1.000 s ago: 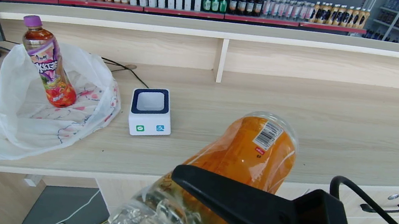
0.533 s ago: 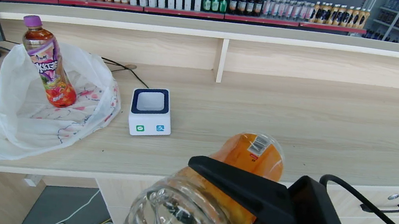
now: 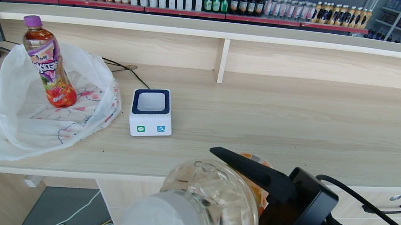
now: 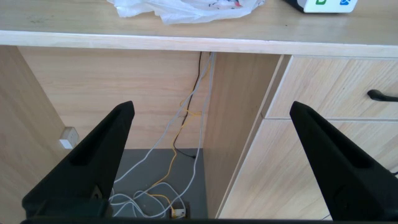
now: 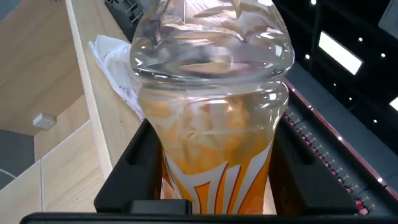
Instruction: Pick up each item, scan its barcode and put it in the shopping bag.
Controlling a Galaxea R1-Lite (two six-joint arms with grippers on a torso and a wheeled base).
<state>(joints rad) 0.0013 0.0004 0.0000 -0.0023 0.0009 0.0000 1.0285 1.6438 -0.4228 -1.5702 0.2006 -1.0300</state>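
Bottle (image 3: 212, 198) in right end effector (image 5: 216, 127) has tipped, cap toward the head camera.

Passage is available over the bare counter (image 3: 301, 119) at centre and right of the frame. At left, the scanner (image 3: 151, 112) stands just beside the shopping bag (image 3: 14, 121), which contains an upright bottle (image 3: 49, 67). A raised ledge (image 3: 312, 45) and divider (image 3: 223, 60) bound the upper edge.

Right gripper (image 3: 221, 188), lower right of head view, clamps a bottle (image 3: 203, 207); left gripper (image 4: 211, 109) gapes, empty.
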